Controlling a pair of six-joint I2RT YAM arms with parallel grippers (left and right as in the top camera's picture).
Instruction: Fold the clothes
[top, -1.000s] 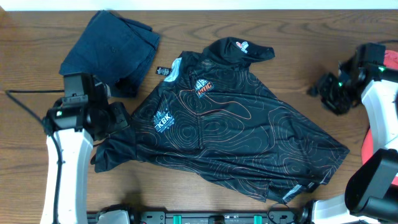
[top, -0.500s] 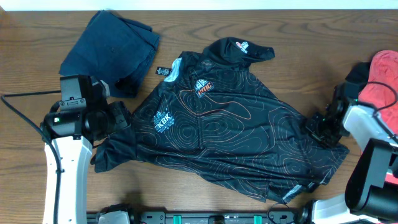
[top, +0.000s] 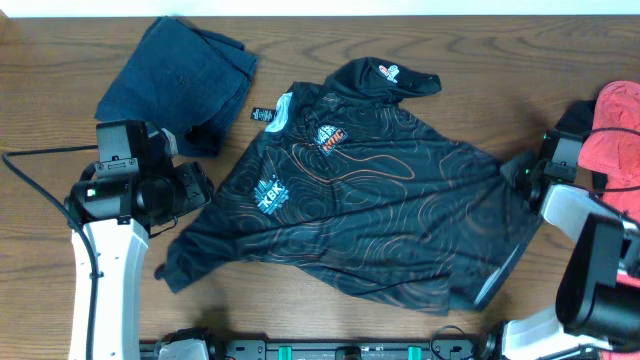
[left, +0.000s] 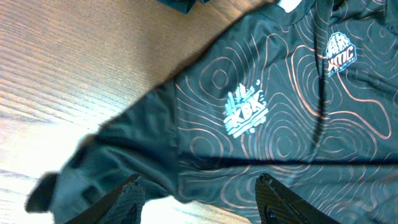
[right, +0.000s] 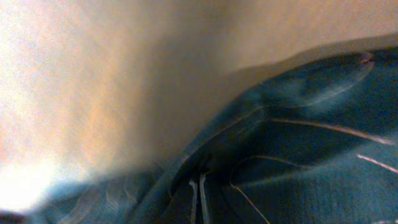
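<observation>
One wooden table (top: 420, 50) fills the overhead view. One black jersey (top: 360, 210) lies spread across its centre, between two pincers. One folded navy garment (top: 180, 75) sits upper left, and one coral-red garment (top: 615, 135) is at the right edge. The left gripper (left: 199, 208), jaws apart, hovers at the jersey's left side. The right gripper (top: 520, 170) is clamped on the jersey's right edge.

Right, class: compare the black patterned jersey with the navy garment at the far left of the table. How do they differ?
The black jersey carries orange contour lines and logos; the navy garment is plain. The black jersey lies spread open, while the navy garment is folded into a compact pile. The black jersey covers far more area than the navy garment. Both rest on the wooden table.
</observation>
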